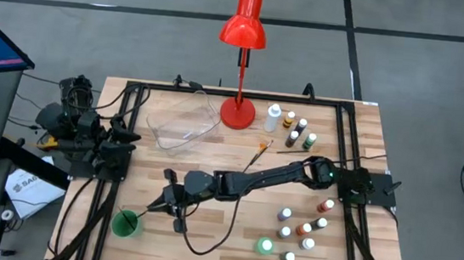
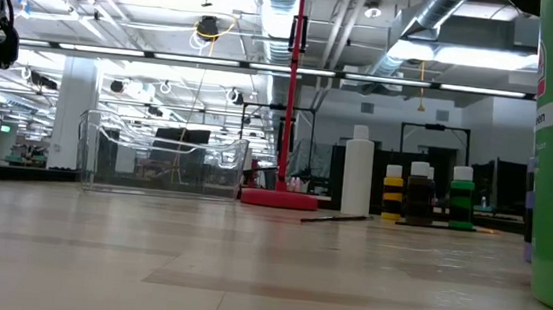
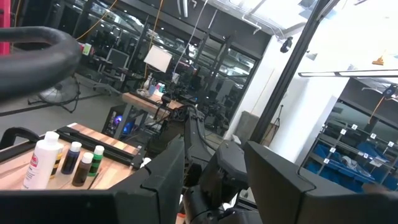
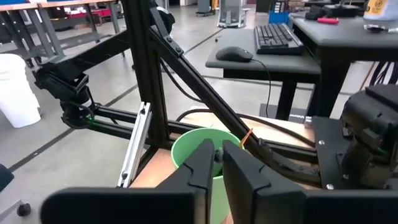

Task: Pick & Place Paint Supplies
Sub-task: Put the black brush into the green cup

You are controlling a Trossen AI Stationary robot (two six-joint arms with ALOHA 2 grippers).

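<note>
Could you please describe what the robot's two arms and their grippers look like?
Both arms are dark, almost black, with chunky jointed segments. The right arm carries a small glowing green light near its base, and a thin black cable trails from its wrist. The right gripper has two flat, angular black fingers. The left gripper has the same blocky dark fingers. The left arm is wrapped in black cables.

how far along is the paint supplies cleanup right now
Early, by the look of it. The right tool reaches over the green cup, seemingly dropping in a brush. The clear bin looks empty. Two more brushes and two bottle groups remain out. The left tool waits at the table's left edge.
</note>
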